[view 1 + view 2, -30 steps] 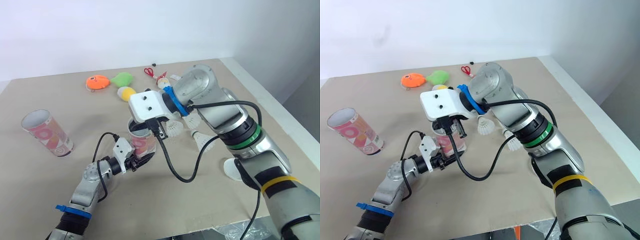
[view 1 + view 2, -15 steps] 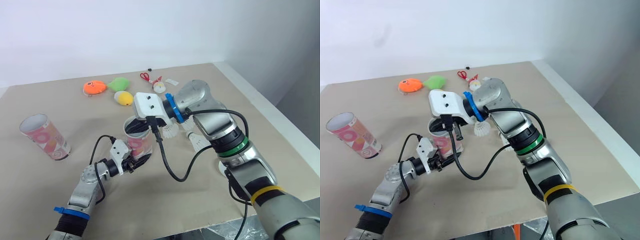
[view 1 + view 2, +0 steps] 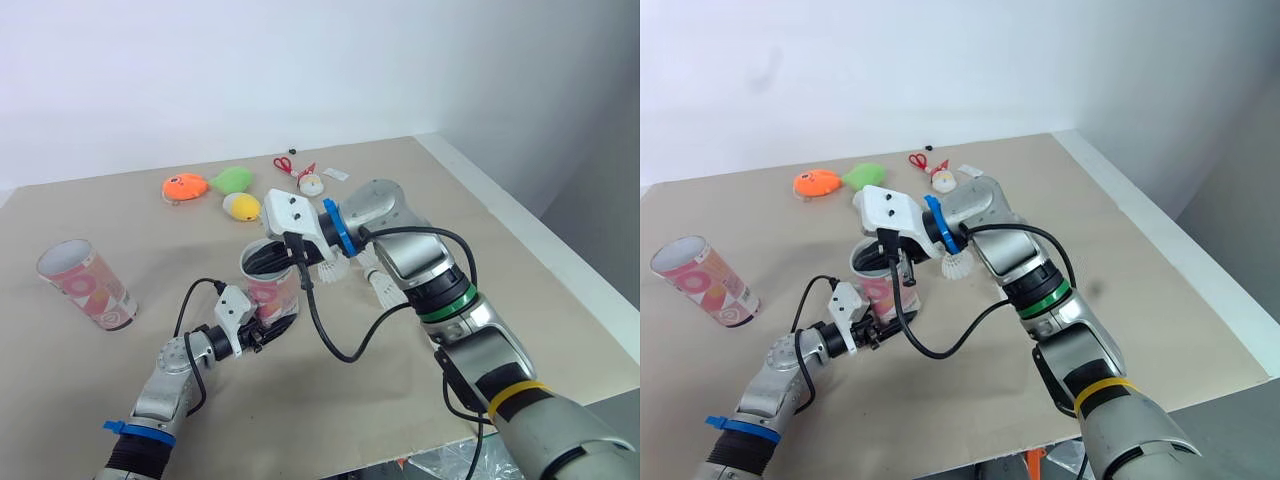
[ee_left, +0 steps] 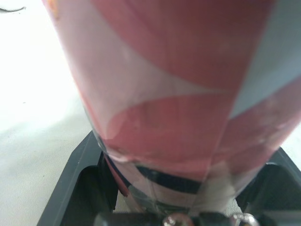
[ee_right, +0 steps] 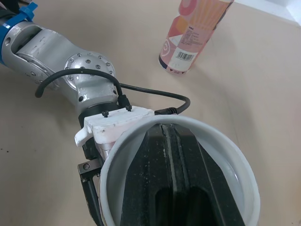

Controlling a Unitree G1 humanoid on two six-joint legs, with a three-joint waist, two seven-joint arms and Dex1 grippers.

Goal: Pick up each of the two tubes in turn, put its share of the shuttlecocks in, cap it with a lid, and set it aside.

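Note:
A pink patterned tube (image 3: 268,292) stands upright near the table's middle, its lower part gripped by my left gripper (image 3: 258,334). The left wrist view shows that tube (image 4: 174,94) close up between the two black fingers (image 4: 75,188). My right gripper (image 3: 287,256) reaches down into the tube's open mouth. In the right wrist view its fingers (image 5: 162,141) lie together inside the white rim (image 5: 155,123), with nothing seen between them. A second pink tube (image 3: 85,285) stands upright at the far left. Two white shuttlecocks (image 3: 335,265) (image 3: 385,290) rest just right of the held tube.
Orange (image 3: 185,186), green (image 3: 232,179) and yellow (image 3: 242,206) toys lie behind the tube, with red scissors (image 3: 285,163) and small items further back. The table's right edge (image 3: 520,240) runs diagonally. Black cables loop from both wrists in front of the tube.
The camera has shifted. My right gripper has sunk lower into the tube's mouth. The left gripper keeps its hold on the tube.

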